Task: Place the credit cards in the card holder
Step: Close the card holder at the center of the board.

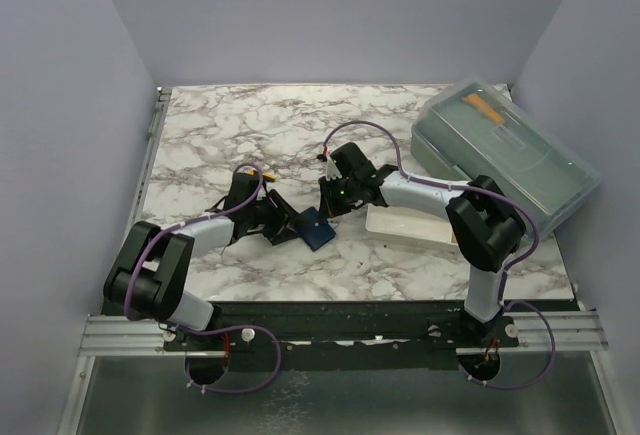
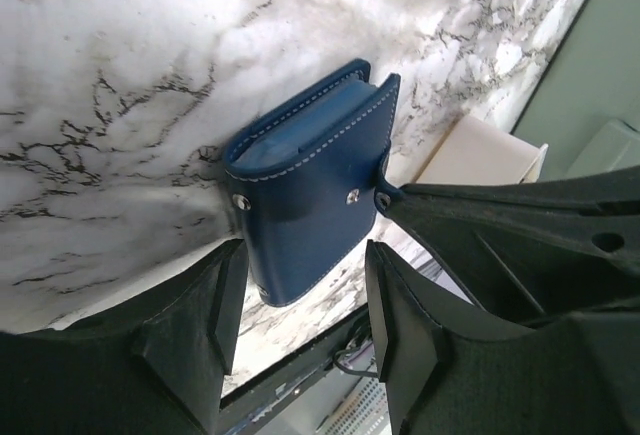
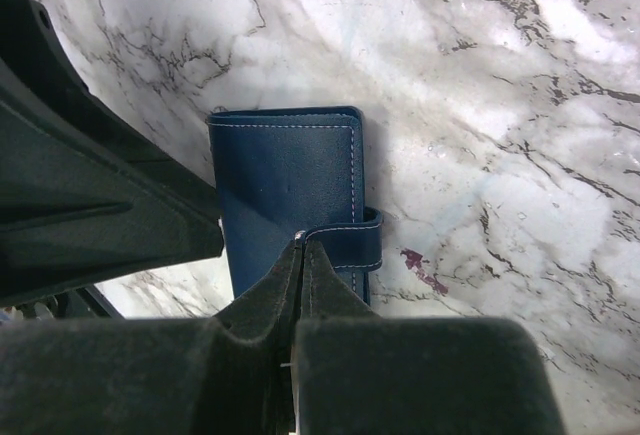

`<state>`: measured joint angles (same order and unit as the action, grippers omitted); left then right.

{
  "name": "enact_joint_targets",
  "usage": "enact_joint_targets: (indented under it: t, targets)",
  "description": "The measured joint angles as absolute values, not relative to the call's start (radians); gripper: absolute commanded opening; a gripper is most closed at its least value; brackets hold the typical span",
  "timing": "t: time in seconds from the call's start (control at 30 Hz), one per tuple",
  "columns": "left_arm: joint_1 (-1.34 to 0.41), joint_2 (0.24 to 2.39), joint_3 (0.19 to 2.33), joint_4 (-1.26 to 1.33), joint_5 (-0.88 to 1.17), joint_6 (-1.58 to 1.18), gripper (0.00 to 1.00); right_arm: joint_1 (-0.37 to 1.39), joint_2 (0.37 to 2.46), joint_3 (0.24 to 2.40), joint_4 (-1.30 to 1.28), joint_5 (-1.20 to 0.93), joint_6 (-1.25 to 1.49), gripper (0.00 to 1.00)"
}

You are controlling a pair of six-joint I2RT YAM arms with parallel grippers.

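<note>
I saw the card holder (image 1: 315,228) lying flat on the marble worktop (image 1: 250,135), about midway between the two arms and just left of the white tray (image 1: 410,223). It was folded, with its strap (image 3: 362,240) wrapped round one edge.

My left hand (image 1: 283,223) was low over it. In the left wrist view its fingers (image 2: 190,335) were spread, and the near end of the card holder (image 2: 310,195) sat between them. I could not tell whether either finger touched the leather.

My right hand (image 1: 330,205) came in from the other side with its fingers pressed together. Their tips met the card holder (image 3: 285,190) at the strap, but I could not tell whether they were pinching it.

The plastic box (image 1: 510,155) sat at the far right, with an orange strip (image 1: 487,108) showing through its lid.
</note>
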<state>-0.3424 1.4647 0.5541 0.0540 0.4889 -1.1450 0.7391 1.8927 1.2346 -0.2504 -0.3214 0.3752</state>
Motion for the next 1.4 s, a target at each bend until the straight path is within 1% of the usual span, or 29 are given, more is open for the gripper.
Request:
enact_joint_targets:
  t: [0.07,0.23,0.4,0.53,0.8,1.1,1.4]
  targets:
    - [-0.342,1.470,0.554,0.054,0.479,-1.152,0.52,0.739,1.893,1.232,-0.245,-0.329,0.377,0.00]
    - [-0.342,1.514,0.554,0.061,0.469,-1.159,0.36,0.739,1.895,1.218,-0.227,-0.352,0.379,0.00]
    - [-0.342,1.533,0.554,0.070,0.470,-1.158,0.28,0.738,1.903,1.211,-0.212,-0.369,0.384,0.00]
    - [-0.342,1.536,0.554,0.073,0.471,-1.158,0.24,0.737,1.905,1.206,-0.201,-0.377,0.389,0.00]
    - [-0.342,1.536,0.554,0.078,0.471,-1.151,0.22,0.738,1.905,1.204,-0.201,-0.367,0.385,0.00]
    - [-0.343,1.536,0.554,0.087,0.471,-1.145,0.21,0.743,1.904,1.218,-0.228,-0.301,0.362,0.00]
    - [-0.343,1.536,0.554,0.089,0.471,-1.143,0.20,0.756,1.904,1.223,-0.236,-0.283,0.358,0.00]
